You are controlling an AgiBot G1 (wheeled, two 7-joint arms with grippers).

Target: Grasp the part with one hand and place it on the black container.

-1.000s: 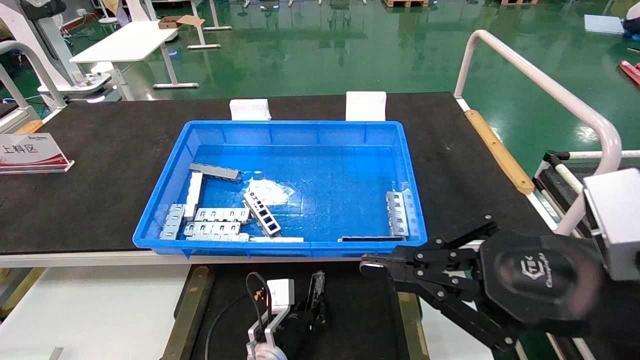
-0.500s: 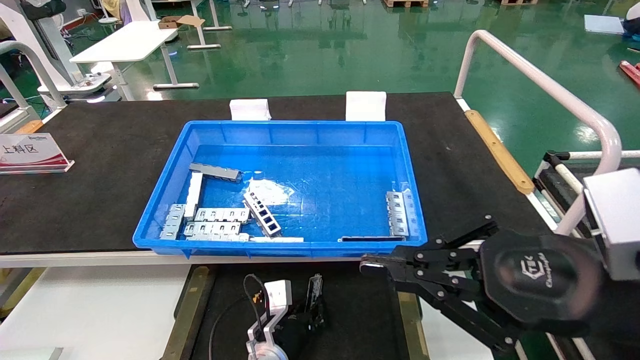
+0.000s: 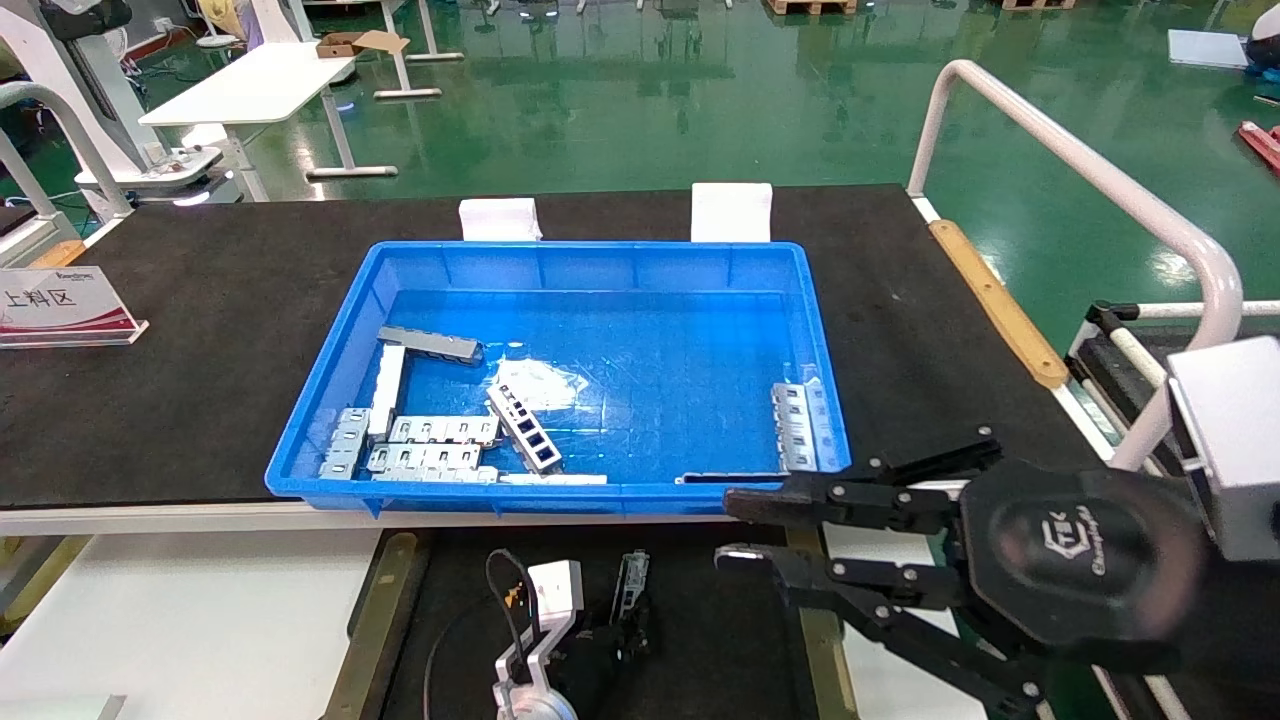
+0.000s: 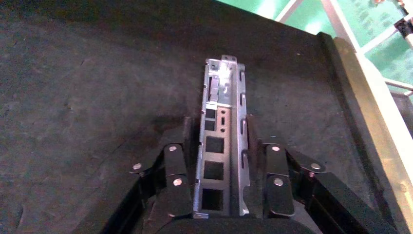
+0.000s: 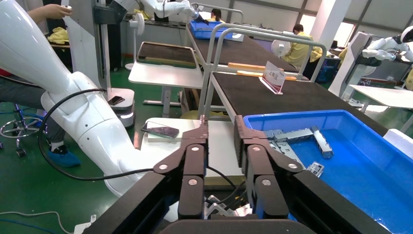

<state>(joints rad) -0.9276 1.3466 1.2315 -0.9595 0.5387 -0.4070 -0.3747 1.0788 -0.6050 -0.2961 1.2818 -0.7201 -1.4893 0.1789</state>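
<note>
My left gripper [image 3: 622, 630] is opening around the part [image 3: 631, 572], a slim silvery trough-shaped bracket with rectangular cutouts. It is low over the black container [image 3: 720, 620], a flat black tray with brownish-gold strips along its sides. In the left wrist view the part [image 4: 221, 146] sits between the jaws of my left gripper [image 4: 220, 122], sticking out past the fingertips over the tray's black floor [image 4: 97, 97]. I cannot tell if the part touches the tray. My right gripper [image 3: 740, 525] is nearly shut and empty at the blue bin's near right corner; it also shows in the right wrist view [image 5: 219, 131].
A blue bin [image 3: 600, 262] on the black mat holds several silvery parts, mostly at its near left [image 3: 430, 440] and near right [image 3: 800, 425]. A sign stand [image 3: 60, 305] is far left. A white rail [image 3: 1080, 170] runs along the right.
My right gripper's fingers have opened slightly; they were shut before. My left gripper with the part has shifted only slightly.
</note>
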